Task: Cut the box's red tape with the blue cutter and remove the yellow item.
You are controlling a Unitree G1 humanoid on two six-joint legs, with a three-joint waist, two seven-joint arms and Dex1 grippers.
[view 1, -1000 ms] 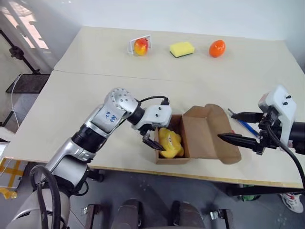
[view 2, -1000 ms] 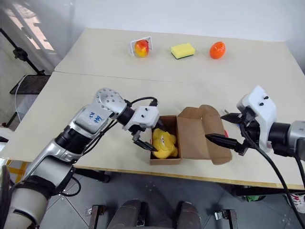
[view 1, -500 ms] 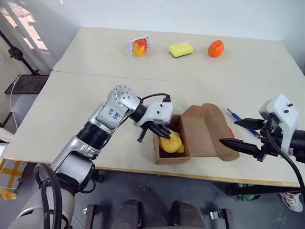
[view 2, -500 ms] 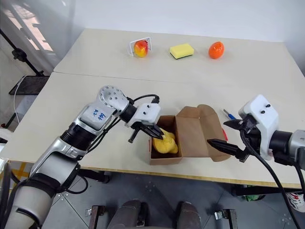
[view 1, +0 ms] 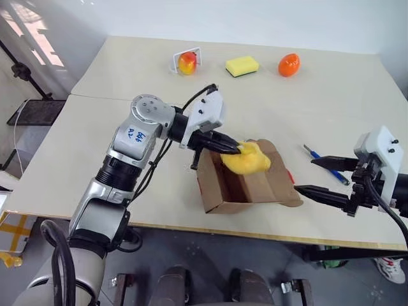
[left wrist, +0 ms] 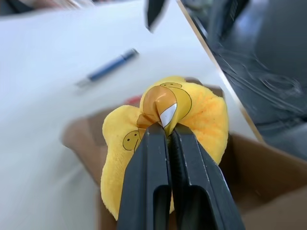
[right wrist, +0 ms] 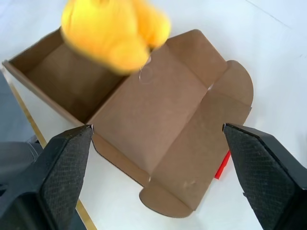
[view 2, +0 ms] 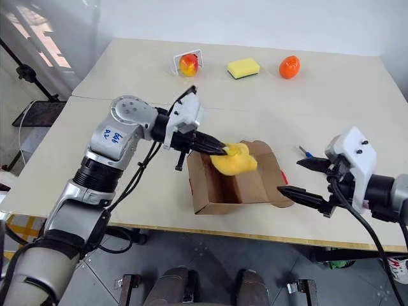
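My left hand (view 1: 234, 150) is pinched shut on the yellow item (view 1: 247, 159), hanging at frame centre just above the opened box (view 1: 233, 188). I should carry it clear sideways without snagging the flap. My right hand (view 1: 315, 174), lower right, stands open.

Two pale beige tables stood pushed together, their tabletop (view 1: 95, 146) showing a straight seam (view 1: 115, 99) running across from the left side. Behind the far edge rose a plain white wall (view 1: 255, 16). At the upper left, bright daylight came through a window (view 1: 29, 35), and beside it stood a black stand (view 1: 25, 73) with a dark tray (view 1: 32, 109) at its foot. Below the near edge lay a grey tiled floor (view 1: 210, 255), where a strip of yellow tape (view 1: 13, 233) marked the lower left corner.
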